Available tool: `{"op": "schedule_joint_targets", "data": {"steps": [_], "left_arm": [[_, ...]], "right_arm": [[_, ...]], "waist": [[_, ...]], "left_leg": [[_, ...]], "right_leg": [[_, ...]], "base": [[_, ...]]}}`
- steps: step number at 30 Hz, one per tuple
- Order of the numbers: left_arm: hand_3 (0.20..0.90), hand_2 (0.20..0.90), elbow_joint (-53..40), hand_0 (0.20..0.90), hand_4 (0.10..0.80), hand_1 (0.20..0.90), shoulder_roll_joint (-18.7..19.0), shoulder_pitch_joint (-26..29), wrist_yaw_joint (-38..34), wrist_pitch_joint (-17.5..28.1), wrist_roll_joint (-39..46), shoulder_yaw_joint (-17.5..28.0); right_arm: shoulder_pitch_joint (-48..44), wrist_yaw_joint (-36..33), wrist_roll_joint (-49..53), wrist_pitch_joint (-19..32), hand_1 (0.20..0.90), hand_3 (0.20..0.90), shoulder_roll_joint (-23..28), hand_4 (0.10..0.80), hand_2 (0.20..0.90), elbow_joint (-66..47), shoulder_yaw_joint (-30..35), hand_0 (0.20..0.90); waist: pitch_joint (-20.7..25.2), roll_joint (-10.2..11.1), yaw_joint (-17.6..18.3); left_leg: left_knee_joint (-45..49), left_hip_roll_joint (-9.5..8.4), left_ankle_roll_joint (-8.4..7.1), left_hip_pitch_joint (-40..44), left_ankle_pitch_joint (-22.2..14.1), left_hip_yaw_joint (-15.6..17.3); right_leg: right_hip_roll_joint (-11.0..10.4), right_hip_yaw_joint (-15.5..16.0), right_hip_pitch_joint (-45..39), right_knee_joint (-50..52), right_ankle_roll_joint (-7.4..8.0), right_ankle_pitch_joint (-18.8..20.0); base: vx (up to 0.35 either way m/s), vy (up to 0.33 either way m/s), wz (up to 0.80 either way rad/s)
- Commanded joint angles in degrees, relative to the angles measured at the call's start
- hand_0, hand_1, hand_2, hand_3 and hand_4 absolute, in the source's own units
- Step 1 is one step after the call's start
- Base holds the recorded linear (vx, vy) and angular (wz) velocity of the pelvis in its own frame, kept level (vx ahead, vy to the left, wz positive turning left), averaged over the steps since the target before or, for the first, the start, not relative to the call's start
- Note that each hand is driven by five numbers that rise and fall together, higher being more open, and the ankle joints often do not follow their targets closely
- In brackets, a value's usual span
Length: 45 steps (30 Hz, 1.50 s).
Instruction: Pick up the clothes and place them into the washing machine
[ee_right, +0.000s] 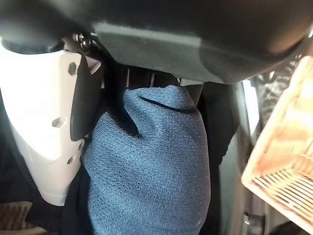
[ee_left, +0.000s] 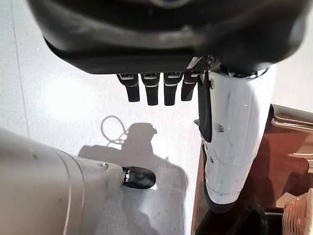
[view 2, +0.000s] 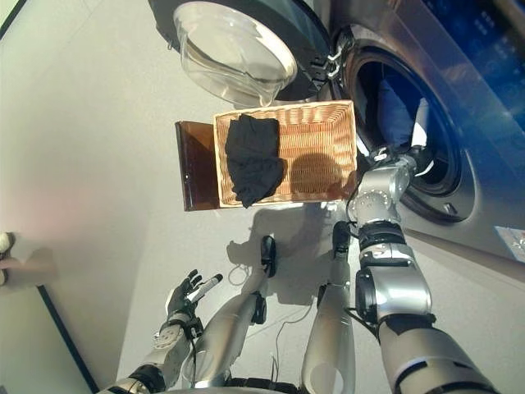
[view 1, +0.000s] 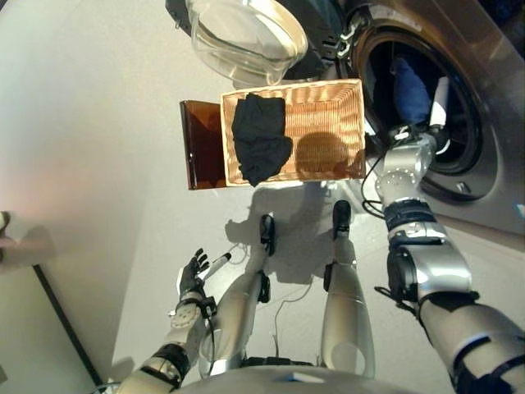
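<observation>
Blue garment [ee_right: 151, 166] held at the washing machine [view 1: 484, 156] drum

It is gripped by the right hand [view 1: 437, 107] inside the opening; 1 black garment [view 1: 260, 135] is left in the wicker basket [view 1: 328, 115]; the left hand [view 1: 194, 271] is relaxed.

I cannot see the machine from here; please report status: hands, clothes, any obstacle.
Right hand shut on blue garment, inside washing machine drum. Left hand open, idle, low at the side. Black garment in wicker basket. Door open, nothing blocking.

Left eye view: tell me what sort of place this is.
Probably a laundry area: a front-loading washing machine with its door open, and a wicker basket on the floor holding a dark garment.
</observation>
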<state>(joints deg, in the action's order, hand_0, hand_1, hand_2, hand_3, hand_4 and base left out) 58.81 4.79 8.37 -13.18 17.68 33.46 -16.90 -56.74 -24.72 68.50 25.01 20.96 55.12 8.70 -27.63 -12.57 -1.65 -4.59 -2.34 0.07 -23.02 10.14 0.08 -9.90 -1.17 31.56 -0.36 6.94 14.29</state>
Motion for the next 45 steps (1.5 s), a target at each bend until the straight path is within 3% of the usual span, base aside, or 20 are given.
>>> {"op": "schedule_joint_targets", "data": {"steps": [1, 10, 18, 27, 33, 36, 45], "left_arm": [[0.900, 0.900, -1.13, 0.900, 0.800, 0.900, 1.64, -1.45, 0.48, 1.01, 1.91, -2.89], [0.900, 0.900, -3.77, 0.900, 0.800, 0.900, 1.65, -1.16, 0.96, 1.52, 2.31, -5.20], [0.900, 0.900, -2.61, 0.900, 0.800, 0.900, 1.19, -0.36, 0.40, 1.66, 2.58, -6.62], [0.900, 0.900, -2.33, 0.900, 0.800, 0.900, 1.18, 0.42, -0.86, 2.05, 2.34, -6.88], [0.900, 0.900, -2.03, 0.900, 0.800, 0.900, 1.09, 0.47, -1.07, 2.12, 2.32, -6.84], [0.900, 0.900, -1.67, 0.900, 0.800, 0.900, 1.05, 0.56, -1.32, 2.04, 2.13, -6.63], [0.900, 0.900, -0.96, 0.900, 0.800, 0.900, 1.03, 0.63, -1.42, 1.88, 2.53, -5.87]], "right_arm": [[-8.18, 3.42, 1.06, 4.25, 0.200, 0.200, 6.67, 0.300, 0.200, 0.43, -1.31, 0.200], [-16.24, 2.99, 4.46, 3.66, 0.200, 0.200, 13.44, 0.300, 0.200, 8.45, -1.29, 0.200], [-22.18, 2.69, 11.26, 9.41, 0.200, 0.200, 16.80, 0.300, 0.200, 7.27, 1.31, 0.200], [-24.70, 2.08, 14.22, 15.11, 0.200, 0.200, 20.31, 0.300, 0.200, 5.20, 2.87, 0.200], [-25.41, 0.97, 13.48, 14.86, 0.211, 0.211, 20.88, 0.308, 0.211, 5.77, 2.23, 0.211], [-25.58, -0.24, 12.23, 13.85, 0.900, 0.900, 20.82, 0.800, 0.900, 6.68, 1.66, 0.900], [-24.91, -0.40, 11.66, 12.97, 0.900, 0.900, 18.83, 0.800, 0.900, 6.82, 1.44, 0.900]], "waist": [[1.40, -1.22, -0.67], [-0.44, -3.60, -1.28], [0.17, -5.47, -1.87], [2.40, -5.39, -1.93], [3.01, -5.33, -1.94], [3.06, -5.21, -1.88], [2.99, -4.91, -1.80]], "left_leg": [[-0.36, -0.44, -4.09, 0.82, -3.39, 0.47], [-0.41, -0.88, -4.42, -1.37, -2.90, 1.12], [-0.41, -1.61, -4.53, -2.83, -2.93, 1.08], [-0.41, -2.04, -4.48, -2.52, -3.14, 0.66], [-0.41, -2.18, -4.45, -2.30, -3.33, 0.75], [-0.41, -2.12, -4.44, -2.32, -3.36, 0.87], [-0.41, -1.99, -4.33, -2.16, -3.35, 1.06]], "right_leg": [[-2.56, -1.87, 1.17, 7.11, 0.72, -9.68], [-2.57, -3.13, 4.75, 8.18, 0.68, -9.49], [-3.03, -3.86, 6.15, 8.51, 0.84, -9.90], [-3.32, -3.69, 5.53, 7.76, 0.96, -9.71], [-3.47, -3.83, 5.04, 7.23, 0.96, -9.60], [-3.47, -3.83, 4.95, 7.06, 0.95, -9.53], [-3.30, -3.85, 4.71, 6.97, 0.76, -9.49]], "base": [[0.000, 0.000, 0.00], [0.003, 0.006, -0.04], [0.021, 0.007, -0.06], [0.022, 0.009, 0.03], [0.006, 0.003, 0.01], [0.000, 0.000, 0.00], [0.000, 0.000, 0.00]]}}
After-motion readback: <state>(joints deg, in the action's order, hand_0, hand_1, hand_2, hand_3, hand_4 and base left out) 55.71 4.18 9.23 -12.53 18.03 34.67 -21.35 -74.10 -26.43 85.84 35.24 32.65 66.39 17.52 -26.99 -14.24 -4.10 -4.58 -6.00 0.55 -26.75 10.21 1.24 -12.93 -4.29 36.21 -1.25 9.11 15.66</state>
